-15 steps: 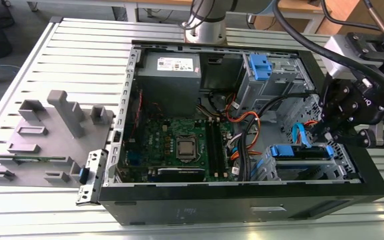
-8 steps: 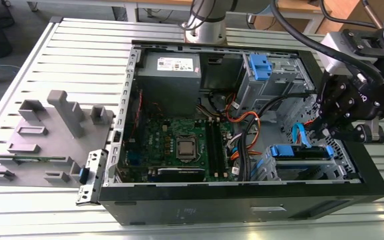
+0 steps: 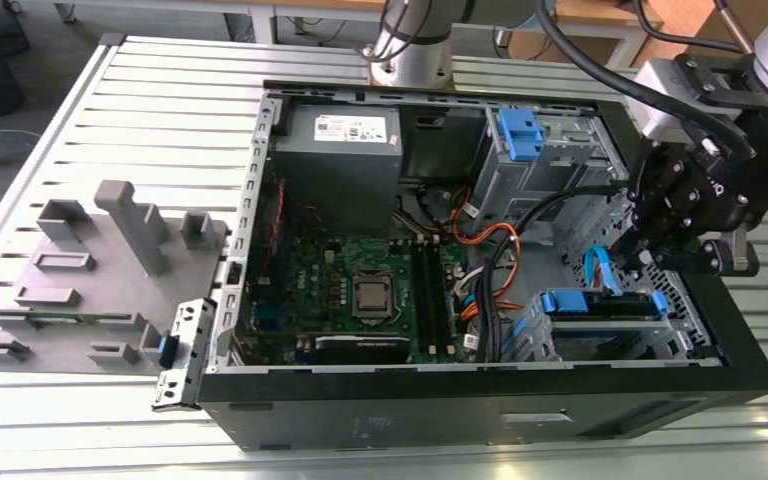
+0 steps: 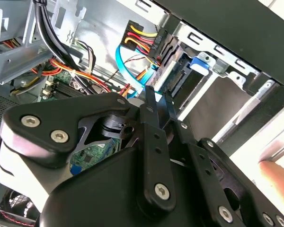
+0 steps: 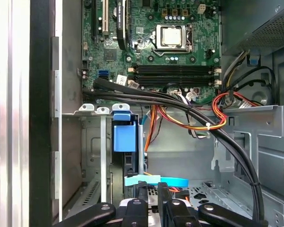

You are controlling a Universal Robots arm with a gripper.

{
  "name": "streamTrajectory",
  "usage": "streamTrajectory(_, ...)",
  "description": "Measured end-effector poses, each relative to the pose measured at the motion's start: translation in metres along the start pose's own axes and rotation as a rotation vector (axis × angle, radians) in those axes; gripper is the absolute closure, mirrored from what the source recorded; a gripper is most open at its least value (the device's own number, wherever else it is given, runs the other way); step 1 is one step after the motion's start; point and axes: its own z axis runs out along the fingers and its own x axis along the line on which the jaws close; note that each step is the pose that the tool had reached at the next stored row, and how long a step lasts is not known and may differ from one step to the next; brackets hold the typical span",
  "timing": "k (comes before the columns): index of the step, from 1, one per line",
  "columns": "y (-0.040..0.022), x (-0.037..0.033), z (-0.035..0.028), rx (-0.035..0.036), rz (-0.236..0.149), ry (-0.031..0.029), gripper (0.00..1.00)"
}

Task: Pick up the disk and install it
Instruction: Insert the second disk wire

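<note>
Fingers (image 4: 151, 106) of my gripper (image 4: 156, 101) were almost closed with nothing between them, just over the disk (image 3: 595, 304) sitting in its bay at the case's (image 3: 491, 400) right, so gentle, straight pushing seemed best.

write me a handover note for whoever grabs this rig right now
Gripper: hangs inside the open computer case, just next to the disk; nothing visibly carried.
Disk: sitting in the drive bay at the case's front corner, blue bracket outward, a blue flat cable lying beside the gripper.
Done: disk is picked and placed in the bay.
Left: I cannot tell if it is fully seated or cabled; check that.
</note>
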Motion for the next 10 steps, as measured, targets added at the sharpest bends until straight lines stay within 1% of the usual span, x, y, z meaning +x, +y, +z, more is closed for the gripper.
streamTrajectory(4,-0.0016,-0.0034,0.0016,0.0000,0.000,-0.0001,0.76)
streamTrajectory(10,-0.0064,-0.0072,0.0031,0.0000,0.000,-0.0001,0.76)
